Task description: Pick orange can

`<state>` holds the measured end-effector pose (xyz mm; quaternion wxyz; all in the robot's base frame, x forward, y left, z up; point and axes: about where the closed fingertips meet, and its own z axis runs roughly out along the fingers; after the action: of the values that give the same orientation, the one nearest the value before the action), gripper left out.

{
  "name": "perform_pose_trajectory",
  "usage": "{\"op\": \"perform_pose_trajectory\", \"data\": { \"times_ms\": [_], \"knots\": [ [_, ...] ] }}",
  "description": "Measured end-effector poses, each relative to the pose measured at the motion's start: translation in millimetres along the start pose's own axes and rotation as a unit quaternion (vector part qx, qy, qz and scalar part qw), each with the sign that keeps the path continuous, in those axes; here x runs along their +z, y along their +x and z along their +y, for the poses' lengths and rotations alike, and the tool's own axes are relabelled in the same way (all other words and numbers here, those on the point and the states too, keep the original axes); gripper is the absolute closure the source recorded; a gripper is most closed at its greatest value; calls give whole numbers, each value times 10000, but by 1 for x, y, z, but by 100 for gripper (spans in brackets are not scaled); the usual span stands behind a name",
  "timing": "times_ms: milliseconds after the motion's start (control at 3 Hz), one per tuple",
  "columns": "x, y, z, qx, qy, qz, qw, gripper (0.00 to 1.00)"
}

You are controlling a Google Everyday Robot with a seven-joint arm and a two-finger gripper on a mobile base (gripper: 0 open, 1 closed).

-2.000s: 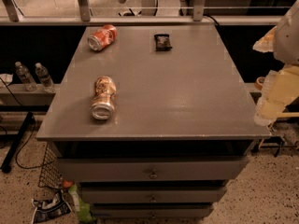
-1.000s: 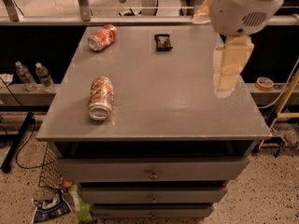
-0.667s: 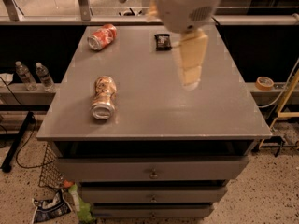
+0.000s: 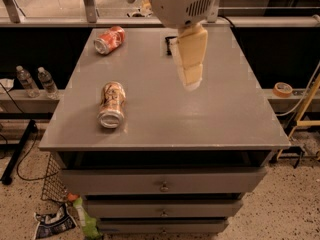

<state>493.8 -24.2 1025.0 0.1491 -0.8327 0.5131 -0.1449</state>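
The orange can [image 4: 113, 104] lies on its side on the left part of the grey cabinet top [image 4: 220, 109], its silver end towards the front edge. It is pale orange-tan with a cream and brown swirl. My gripper [image 4: 190, 66] hangs from the white arm housing [image 4: 184, 3] above the middle of the top, right of the can and well apart from it. It holds nothing that I can see.
A brighter red-orange can [image 4: 109, 39] lies at the back left of the top. A small black object [image 4: 170, 43] sits at the back, partly behind my gripper. Drawers are below the front edge. Water bottles [image 4: 37, 81] stand on a ledge to the left, a tape roll [image 4: 283, 89] to the right.
My arm has swung from the right side of the cabinet leftward to above its middle. The cans have not moved.
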Motion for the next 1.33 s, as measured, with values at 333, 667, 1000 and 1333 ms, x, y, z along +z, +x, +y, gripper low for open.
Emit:
{"op": "perform_pose_trajectory", "data": {
  "times_ms": [333, 667, 1000, 1333],
  "knots": [
    [22, -11, -15, -475, 9, -236, 9986, 0],
    [87, -42, -44, -1788, -261, -788, 9804, 0],
    [117, -59, -54, -2503, -299, -1248, 9596, 0],
    [139, -79, -52, -3067, -414, -1554, 9381, 0]
  ]
}}
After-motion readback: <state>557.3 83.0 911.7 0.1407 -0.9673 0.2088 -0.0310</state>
